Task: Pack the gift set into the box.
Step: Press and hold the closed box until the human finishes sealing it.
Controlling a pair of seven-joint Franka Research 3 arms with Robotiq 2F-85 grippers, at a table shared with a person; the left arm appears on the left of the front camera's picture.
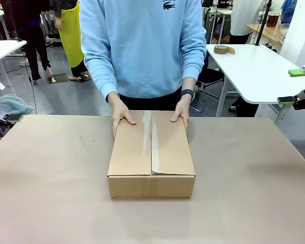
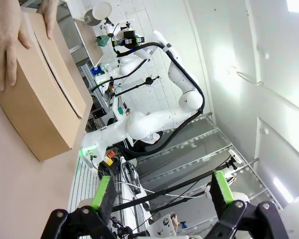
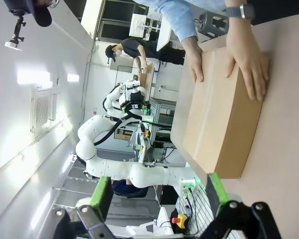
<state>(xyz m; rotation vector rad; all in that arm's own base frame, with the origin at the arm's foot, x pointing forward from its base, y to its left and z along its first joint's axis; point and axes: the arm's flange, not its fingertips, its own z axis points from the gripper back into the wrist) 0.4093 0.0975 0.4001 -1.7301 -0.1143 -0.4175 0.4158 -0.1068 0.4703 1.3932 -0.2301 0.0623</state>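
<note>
Front view: the cardboard carton (image 1: 151, 152) sits in the middle of the desk (image 1: 51, 178), flaps shut but not taped along the seam, so packing does not look finished, and its contents are hidden. A person's hands (image 1: 121, 116) rest on its far end. The left gripper (image 2: 162, 186) and right gripper (image 3: 159, 186) hang well apart from it, jaws wide and empty.

A tan table (image 1: 46, 203) spans the lower frame of the front view. At upper right a roll of brown tape (image 1: 223, 49) lies on a white table (image 1: 259, 76). A teal cloth (image 1: 10, 104) sits at the left edge; a yellow garment (image 1: 71, 30) shows at upper left.
</note>
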